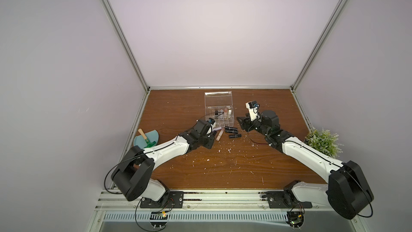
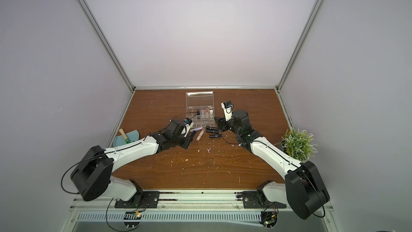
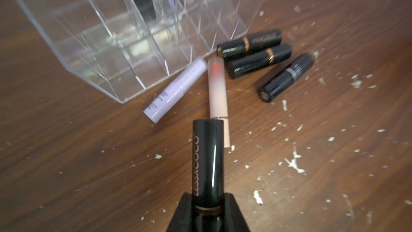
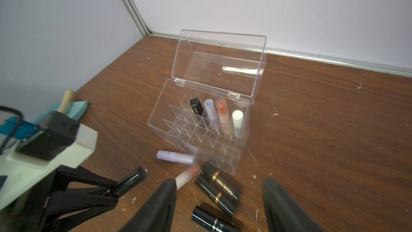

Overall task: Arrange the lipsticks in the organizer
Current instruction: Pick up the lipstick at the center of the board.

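Black lipstick (image 3: 207, 159), base hidden between left fingers (image 3: 182, 217)

The worktop (image 3: 89, 164) is showing brown wood grain, smooth but scratched and flecked with white chips; the organizer (image 3: 66, 41) is gleaming as clear, glossy plastic; the black lipstick (image 3: 207, 164) in the jaws is shining with a mirror gloss and metallic lettering; the lilac lipstick (image 3: 176, 90) is looking matt; the beige-pink lipstick (image 3: 217, 99) is appearing frosted and translucent; the dustpan (image 1: 153, 136) is looking like dull teal plastic.
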`<state>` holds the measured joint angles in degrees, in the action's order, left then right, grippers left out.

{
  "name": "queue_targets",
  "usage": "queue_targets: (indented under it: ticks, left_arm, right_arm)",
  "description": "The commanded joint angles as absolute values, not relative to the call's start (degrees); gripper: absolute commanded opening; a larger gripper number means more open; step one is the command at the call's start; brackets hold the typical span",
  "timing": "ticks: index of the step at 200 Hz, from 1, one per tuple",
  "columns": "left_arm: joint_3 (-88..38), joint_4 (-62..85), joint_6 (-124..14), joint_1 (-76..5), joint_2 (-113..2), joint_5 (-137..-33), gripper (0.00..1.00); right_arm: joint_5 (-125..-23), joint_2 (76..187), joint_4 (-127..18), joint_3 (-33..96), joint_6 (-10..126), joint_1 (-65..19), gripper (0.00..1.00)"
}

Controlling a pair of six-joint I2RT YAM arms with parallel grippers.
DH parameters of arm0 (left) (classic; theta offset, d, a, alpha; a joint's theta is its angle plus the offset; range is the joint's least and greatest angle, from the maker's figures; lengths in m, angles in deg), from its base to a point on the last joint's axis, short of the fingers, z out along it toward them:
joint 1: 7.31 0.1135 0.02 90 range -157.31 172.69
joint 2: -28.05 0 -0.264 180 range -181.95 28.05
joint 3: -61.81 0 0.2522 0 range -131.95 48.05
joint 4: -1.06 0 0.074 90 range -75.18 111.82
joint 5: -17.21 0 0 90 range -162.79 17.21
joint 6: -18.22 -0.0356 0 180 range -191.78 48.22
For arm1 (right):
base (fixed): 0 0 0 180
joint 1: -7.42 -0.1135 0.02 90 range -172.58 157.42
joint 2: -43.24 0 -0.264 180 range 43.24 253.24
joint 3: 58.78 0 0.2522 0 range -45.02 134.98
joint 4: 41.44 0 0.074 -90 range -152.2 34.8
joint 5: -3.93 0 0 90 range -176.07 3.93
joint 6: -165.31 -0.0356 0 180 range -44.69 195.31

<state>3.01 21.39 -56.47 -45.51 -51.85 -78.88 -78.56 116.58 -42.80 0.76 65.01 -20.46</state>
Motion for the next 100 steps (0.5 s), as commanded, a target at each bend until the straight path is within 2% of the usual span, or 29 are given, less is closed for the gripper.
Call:
queue_targets:
  ticks: [1,45,81,100]
  left_arm:
    - [5.5,16.8,-54.2,-45.7,-45.6,-83.8,0.18]
    - [12.2,6.3,-50.3,-45.2,-37.0,-93.6,0.17]
    - [15.5,1.8,-49.0,-45.1,-34.2,-96.5,0.18]
    - [15.6,1.2,-49.1,-45.1,-33.7,-97.7,0.18]
  right_arm:
    - [-68.7,117.9,-44.1,5.7,64.0,-19.7,0.74]
    - [-50.7,119.8,-36.9,5.1,56.3,-19.0,0.89]
    - [-37.6,122.1,-27.6,2.6,44.9,-18.4,0.88]
    - [-31.7,123.9,-18.2,0.7,36.8,-18.4,0.80]
